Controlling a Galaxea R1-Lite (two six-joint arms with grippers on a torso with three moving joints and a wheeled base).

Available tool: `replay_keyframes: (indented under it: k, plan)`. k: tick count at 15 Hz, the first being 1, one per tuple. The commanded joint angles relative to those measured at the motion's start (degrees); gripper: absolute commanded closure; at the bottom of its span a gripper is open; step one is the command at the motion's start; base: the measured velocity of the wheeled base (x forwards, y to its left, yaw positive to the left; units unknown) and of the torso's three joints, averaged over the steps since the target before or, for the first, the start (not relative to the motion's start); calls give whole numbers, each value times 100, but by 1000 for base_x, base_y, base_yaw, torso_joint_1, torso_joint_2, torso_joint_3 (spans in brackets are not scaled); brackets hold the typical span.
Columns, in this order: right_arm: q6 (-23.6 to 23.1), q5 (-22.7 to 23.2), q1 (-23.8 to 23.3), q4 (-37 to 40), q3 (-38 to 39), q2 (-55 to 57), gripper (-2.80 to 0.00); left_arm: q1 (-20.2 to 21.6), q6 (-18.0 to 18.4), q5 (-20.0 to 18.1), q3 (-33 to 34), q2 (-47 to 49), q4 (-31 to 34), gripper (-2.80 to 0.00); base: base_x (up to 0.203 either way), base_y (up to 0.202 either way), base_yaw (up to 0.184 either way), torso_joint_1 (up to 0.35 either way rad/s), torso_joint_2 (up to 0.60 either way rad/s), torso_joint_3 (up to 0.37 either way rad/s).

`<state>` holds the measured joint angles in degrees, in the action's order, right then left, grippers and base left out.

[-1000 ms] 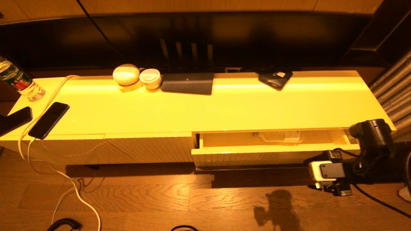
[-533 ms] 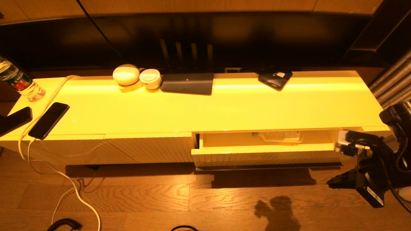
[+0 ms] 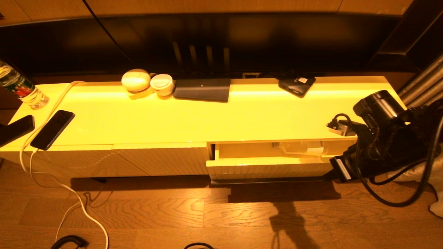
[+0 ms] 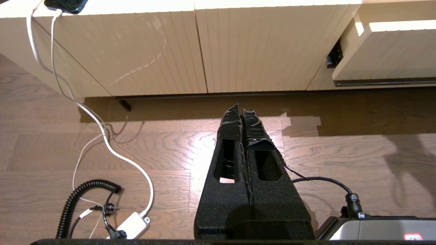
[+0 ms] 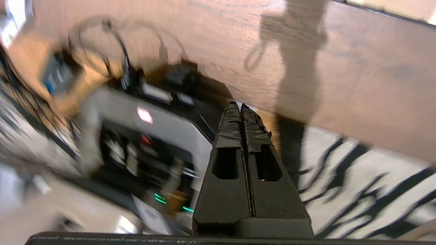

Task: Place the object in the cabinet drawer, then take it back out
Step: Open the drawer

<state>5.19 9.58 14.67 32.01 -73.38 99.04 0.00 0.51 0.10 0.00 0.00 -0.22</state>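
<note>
Right gripper (image 5: 241, 108) pinched shut, empty — bottle (image 3: 300, 147) lies in the open drawer (image 3: 270, 166); taking it out is left.

Right tool (image 5: 241, 107) closed, arm swung up, seemingly rolled

Pale ribbed-front cabinet drawer (image 3: 270, 166) only partly pulled out; gap under glossy yellow cabinet top (image 3: 242, 117) is narrow. Small clear plastic bottle (image 3: 300, 148) lies in it toward the right. Black right arm (image 3: 380, 138) blocks the drawer's right end. Middle of the cabinet top bare; dark flat pad (image 3: 202, 89), phones (image 3: 52, 129) along edges.
</note>
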Motion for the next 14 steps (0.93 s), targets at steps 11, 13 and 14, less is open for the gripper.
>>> replay_keyframes:
  k: [11,13,14]
  plan:
    - [861,-240,208,-67,-1341,1307,0,0,2,-1,9,0,-4,0,0,0,0,0,0,0]
    - [861,-287,160,-187,-1366,1364,0,0,2,-3,16,0,-4,0,0,0,0,0,0,0]
    - [861,-283,147,-246,-1362,1364,0,0,2,-4,18,0,-4,0,0,0,0,0,0,0]
